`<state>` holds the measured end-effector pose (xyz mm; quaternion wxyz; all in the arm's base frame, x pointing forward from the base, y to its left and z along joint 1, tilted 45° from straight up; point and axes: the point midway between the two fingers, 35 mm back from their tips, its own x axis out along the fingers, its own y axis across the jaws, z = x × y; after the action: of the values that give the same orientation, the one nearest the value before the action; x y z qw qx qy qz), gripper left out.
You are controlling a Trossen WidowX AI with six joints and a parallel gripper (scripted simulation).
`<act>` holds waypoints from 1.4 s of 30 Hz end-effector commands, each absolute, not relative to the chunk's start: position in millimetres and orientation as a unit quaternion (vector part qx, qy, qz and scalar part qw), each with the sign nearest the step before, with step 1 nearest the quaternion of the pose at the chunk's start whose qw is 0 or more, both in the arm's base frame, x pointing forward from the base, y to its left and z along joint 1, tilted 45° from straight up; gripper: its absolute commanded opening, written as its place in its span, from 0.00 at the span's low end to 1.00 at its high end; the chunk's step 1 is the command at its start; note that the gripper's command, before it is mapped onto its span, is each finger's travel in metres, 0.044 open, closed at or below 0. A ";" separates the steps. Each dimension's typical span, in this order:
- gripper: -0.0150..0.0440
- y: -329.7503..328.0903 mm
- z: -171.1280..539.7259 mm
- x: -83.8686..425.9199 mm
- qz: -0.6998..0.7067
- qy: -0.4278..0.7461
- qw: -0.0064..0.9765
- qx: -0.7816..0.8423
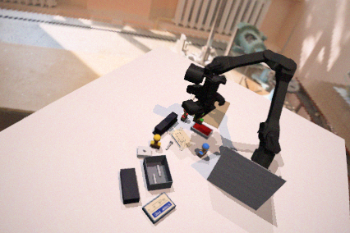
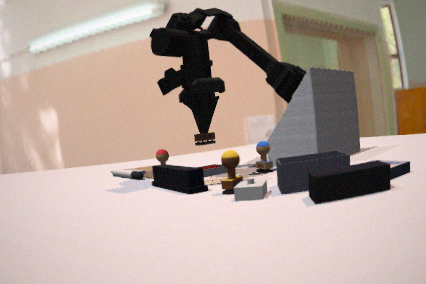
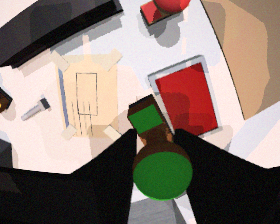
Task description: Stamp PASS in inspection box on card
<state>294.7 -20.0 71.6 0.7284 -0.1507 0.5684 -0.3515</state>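
Observation:
My gripper (image 1: 198, 116) (image 2: 204, 130) (image 3: 155, 135) is shut on the green-topped stamp (image 2: 204, 138) (image 3: 162, 175), holding it base down above the bench. In the wrist view the stamp's base appears between the card and the red ink pad (image 1: 202, 129) (image 3: 187, 100), overlapping the pad's near left edge. The cream card (image 1: 180, 138) (image 3: 107, 90) is taped down, with a thin outlined box (image 3: 76, 95); no coloured print shows in the box. The stamp's underside is hidden. A red-topped stamp (image 1: 184, 116) (image 2: 162, 154), a yellow-topped stamp (image 1: 156, 139) (image 2: 230, 160) and a blue-topped stamp (image 1: 204, 147) (image 2: 263, 148) stand nearby.
A long black block (image 1: 165, 124) (image 2: 179, 179) (image 3: 65, 30) lies beyond the card. A small bolt-like piece (image 1: 169, 145) (image 3: 36, 108) lies beside it. A dark open bin (image 2: 310, 176), another black block (image 1: 130, 186) (image 2: 350, 182), a labelled tin (image 1: 159, 207) and a tall grey wedge (image 1: 246, 178) (image 2: 335, 112) stand around.

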 end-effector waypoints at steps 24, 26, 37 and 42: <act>0.25 28.0 28.3 318.2 -0.491 0.442 0.748 0.064; 0.25 27.1 27.3 318.5 -0.491 0.442 0.748 0.064; 0.25 22.4 21.9 320.0 -0.491 0.441 0.748 0.063; 0.25 20.2 19.5 320.6 -0.491 0.441 0.748 0.063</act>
<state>321.4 21.9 21.5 0.7484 0.0673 0.4398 -0.4919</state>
